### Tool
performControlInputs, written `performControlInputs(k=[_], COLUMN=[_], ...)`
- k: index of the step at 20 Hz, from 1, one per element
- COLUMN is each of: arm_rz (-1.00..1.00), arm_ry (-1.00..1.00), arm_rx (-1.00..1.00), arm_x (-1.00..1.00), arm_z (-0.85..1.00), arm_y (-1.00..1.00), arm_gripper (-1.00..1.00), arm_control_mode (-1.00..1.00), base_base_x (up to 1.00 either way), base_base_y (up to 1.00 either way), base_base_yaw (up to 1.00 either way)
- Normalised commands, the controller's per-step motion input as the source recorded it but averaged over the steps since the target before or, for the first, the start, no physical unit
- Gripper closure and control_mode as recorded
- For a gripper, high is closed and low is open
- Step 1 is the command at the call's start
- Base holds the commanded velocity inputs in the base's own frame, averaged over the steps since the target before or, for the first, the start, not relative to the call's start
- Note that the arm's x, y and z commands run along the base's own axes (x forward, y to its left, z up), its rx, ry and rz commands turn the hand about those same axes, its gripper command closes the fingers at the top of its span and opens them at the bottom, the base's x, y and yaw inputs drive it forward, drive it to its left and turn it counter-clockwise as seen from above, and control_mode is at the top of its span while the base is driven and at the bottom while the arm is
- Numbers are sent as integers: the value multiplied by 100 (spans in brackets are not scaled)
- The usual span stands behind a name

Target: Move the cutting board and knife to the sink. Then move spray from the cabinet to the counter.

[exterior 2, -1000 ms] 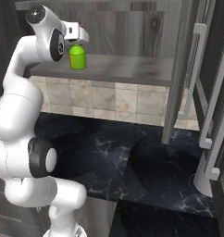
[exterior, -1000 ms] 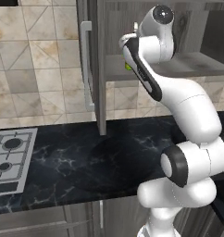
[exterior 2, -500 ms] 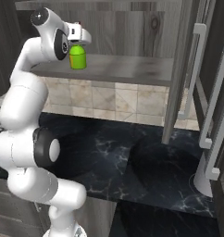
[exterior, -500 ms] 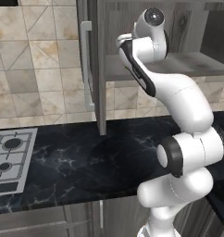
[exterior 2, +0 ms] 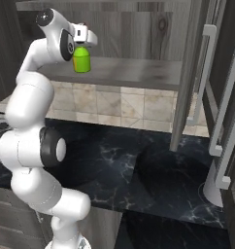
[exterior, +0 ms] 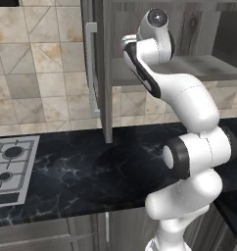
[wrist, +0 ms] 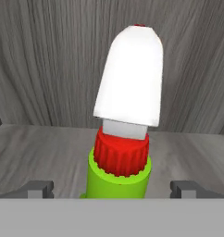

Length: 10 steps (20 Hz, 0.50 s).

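The spray [exterior 2: 81,61] is a bright-green bottle standing upright on the inner shelf [exterior 2: 139,73] of the open dark-grey cabinet [exterior: 103,73]. My gripper [exterior 2: 84,43] is at the bottle's top, open. In the hand view the spray [wrist: 127,92] is very close, with its white nozzle, red collar and green shoulder. My gripper [wrist: 114,190] has one fingertip [wrist: 37,189] on each side of the bottle's shoulder, neither touching it. In the left base view my own arm hides the hand. The black marble counter [exterior: 81,171] lies below the cabinet.
The cabinet's open door with its silver bar handle [exterior: 91,68] hangs left of the arm. More open doors with handles [exterior 2: 204,73] stand at the right. A silver gas hob [exterior: 10,166] sits in the counter at far left. Tiled wall runs behind the counter.
The hand has pushed further into the cabinet and closed in on the spray's top. In the left base view the arm now covers the bottle. The jaws stayed open.
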Motion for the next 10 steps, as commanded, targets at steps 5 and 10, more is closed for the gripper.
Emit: performControlInputs(k=[5, 10], arm_rz=[-2, -1], arm_ry=[0, 0], arm_rx=[1, 2], arm_x=[13, 1], arm_z=[-3, -1], arm_y=[0, 0], arm_gripper=[100, 100], arm_control_mode=[-100, -100], base_base_x=[0, 0], base_base_y=[0, 0], base_base_yaw=[0, 0])
